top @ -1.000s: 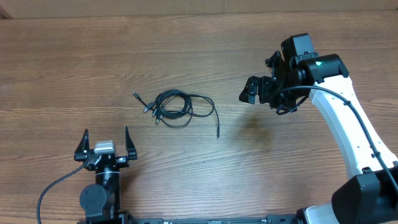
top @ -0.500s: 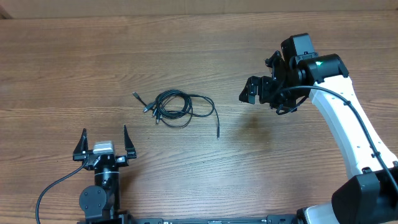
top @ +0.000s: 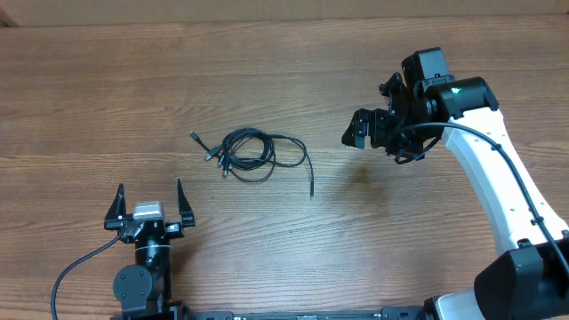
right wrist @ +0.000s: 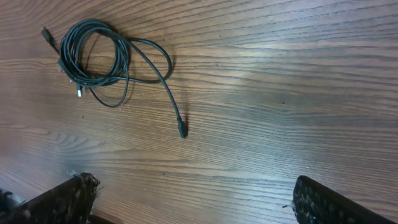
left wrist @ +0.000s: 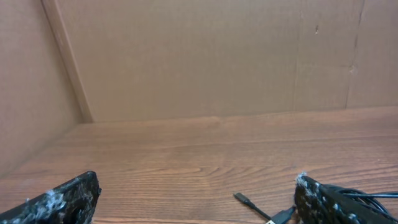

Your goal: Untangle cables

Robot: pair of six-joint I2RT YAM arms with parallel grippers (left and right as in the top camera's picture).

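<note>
The cables [top: 252,152] lie as a small bunch of thin black loops on the wooden table [top: 284,62], left of centre. One loose end trails right and down to a plug [top: 311,190]. My left gripper [top: 150,190] stands open near the front edge, below and left of the bunch, with nothing between its fingers. In the left wrist view a plug end [left wrist: 244,199] lies on the wood just inside the right finger [left wrist: 323,202]. My right gripper [top: 357,132] hovers open to the right of the cables. The right wrist view shows the coil [right wrist: 99,59] and its trailing plug [right wrist: 182,132] well ahead of the open gripper [right wrist: 191,183].
Cardboard walls [left wrist: 205,56] close off the table's far side and left side. The right arm's white link [top: 498,187] and its own thick black cable [top: 524,196] reach over the right part of the table. The left arm's base [top: 142,284] sits at the front edge.
</note>
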